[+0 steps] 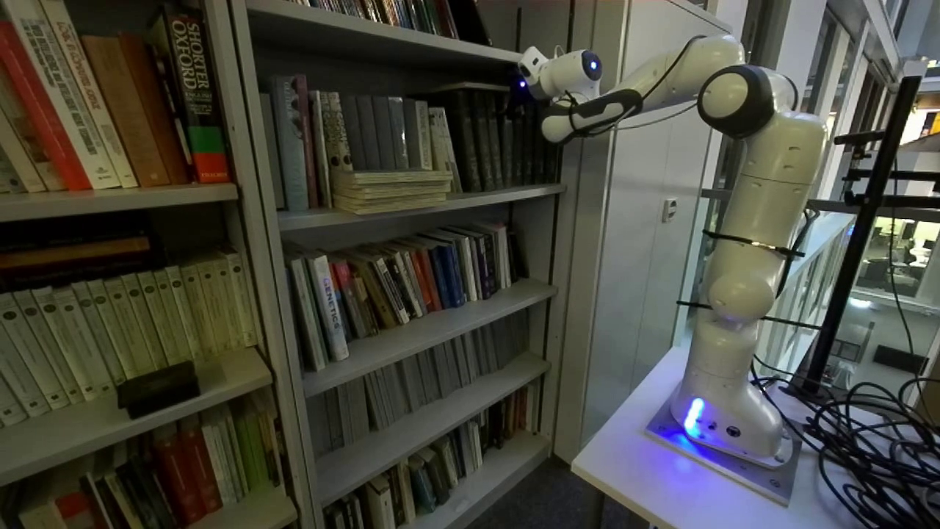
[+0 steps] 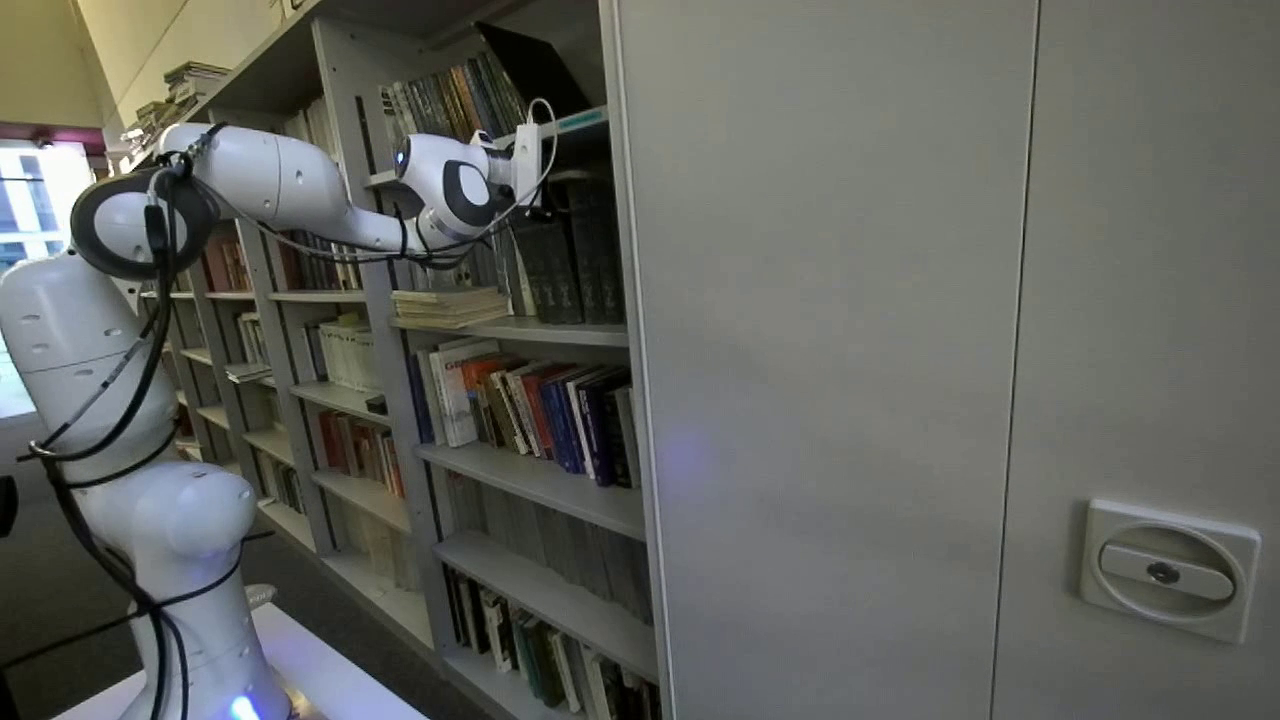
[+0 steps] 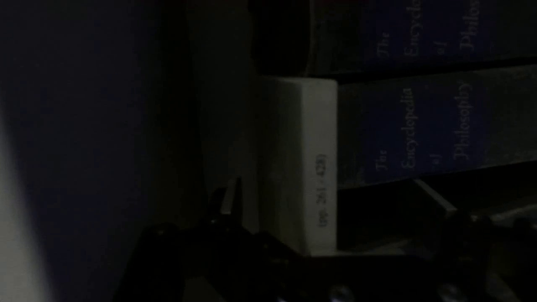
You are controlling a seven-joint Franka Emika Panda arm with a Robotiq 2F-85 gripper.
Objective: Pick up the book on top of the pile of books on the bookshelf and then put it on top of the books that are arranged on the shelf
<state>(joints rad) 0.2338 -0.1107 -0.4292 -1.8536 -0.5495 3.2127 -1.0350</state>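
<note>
The fingers [image 3: 228,199] stand spread wide apart, a pale book [image 3: 320,134] showing between them and lying flat atop the upright dark volumes [image 1: 479,147], while the pile of books [image 1: 393,192] rests on the same level of the grey bookshelf [image 1: 507,195].

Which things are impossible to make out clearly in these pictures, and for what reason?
Gripper: wrist view, mostly dark, cut by the bottom edge; in an exterior view, lost against dark volumes.
Uppermost volume: wrist view, title cut by the top edge.
Pile: any lettering too small, both exterior views.
Grey books: partly behind the arm in an exterior view.
</note>
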